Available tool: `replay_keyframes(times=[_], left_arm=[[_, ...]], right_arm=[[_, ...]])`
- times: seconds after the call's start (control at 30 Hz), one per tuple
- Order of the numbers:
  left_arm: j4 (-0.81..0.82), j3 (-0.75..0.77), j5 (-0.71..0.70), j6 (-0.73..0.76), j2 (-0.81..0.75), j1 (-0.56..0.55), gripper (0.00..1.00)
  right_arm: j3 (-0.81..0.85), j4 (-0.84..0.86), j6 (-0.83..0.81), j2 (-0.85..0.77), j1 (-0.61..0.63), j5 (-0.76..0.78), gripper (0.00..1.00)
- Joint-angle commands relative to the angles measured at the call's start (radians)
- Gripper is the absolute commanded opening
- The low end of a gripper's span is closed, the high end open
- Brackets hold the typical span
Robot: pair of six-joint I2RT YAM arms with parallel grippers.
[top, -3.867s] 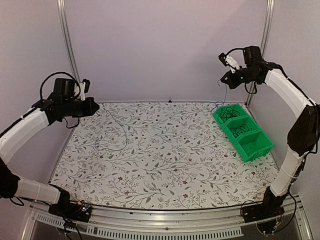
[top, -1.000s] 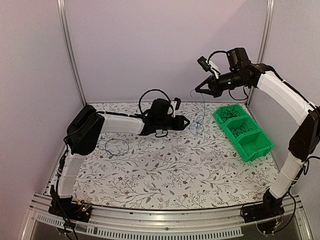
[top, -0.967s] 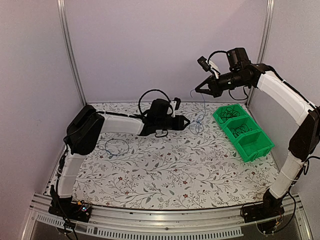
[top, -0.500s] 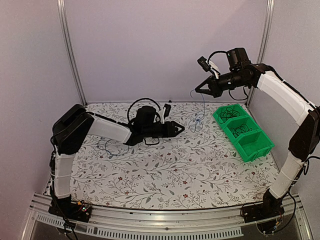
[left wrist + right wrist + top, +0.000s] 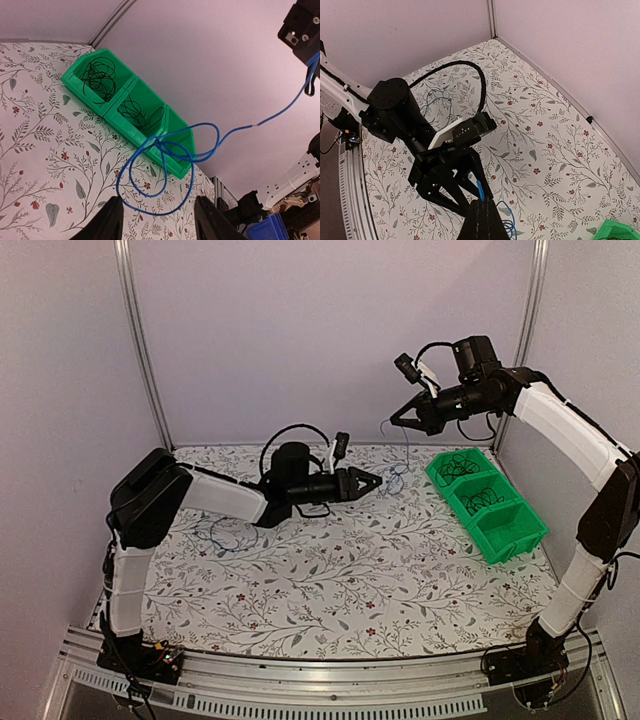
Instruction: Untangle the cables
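You get even, diffuse light in all three views, and shadows on the table (image 5: 330, 580) are faint. Top view slightly soft. Left wrist view: left fingers (image 5: 107, 222) dark and blurred, blue cable (image 5: 160, 144) crisp. Right wrist view: right fingers (image 5: 480, 222) near-black, detail lost.

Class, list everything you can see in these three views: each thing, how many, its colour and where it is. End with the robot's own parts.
blue cable: 1, blue, hanging from the right pincer, its looped tangle just in front of the left pincer.
black cable bundles: 2, black, in the bin's far and middle compartments.
thin cable: 1, blue, lying on the table's left side.
bin: 1, green, three compartments, on the table's right side.
table cover: 1, white with a floral print, under everything.
left pincer: 1, black, open, low by the blue tangle.
right pincer: 1, black, shut on the blue cable, raised over the table's far side.
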Motion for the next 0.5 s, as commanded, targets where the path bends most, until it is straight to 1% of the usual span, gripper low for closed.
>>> replay_keyframes(times=[0.0, 0.2, 0.37, 0.43, 0.47], left_arm=[[0.019, 0.045, 0.031, -0.01, 0.048, -0.003, 0.47], [-0.06, 0.09, -0.011, -0.008, 0.082, -0.002, 0.45], [-0.056, 0.125, 0.021, -0.011, 0.111, -0.005, 0.42], [-0.052, 0.139, 0.036, -0.006, 0.12, -0.008, 0.4], [-0.054, 0.146, 0.041, -0.004, 0.125, -0.009, 0.37]], right_arm=[[0.024, -0.003, -0.006, 0.017, 0.006, -0.01, 0.0], [0.033, -0.006, -0.004, 0.022, 0.006, -0.018, 0.0], [0.033, -0.006, -0.003, 0.023, 0.006, -0.02, 0.0], [0.035, -0.006, -0.003, 0.023, 0.006, -0.02, 0.0], [0.035, -0.006, -0.003, 0.025, 0.006, -0.02, 0.0]])
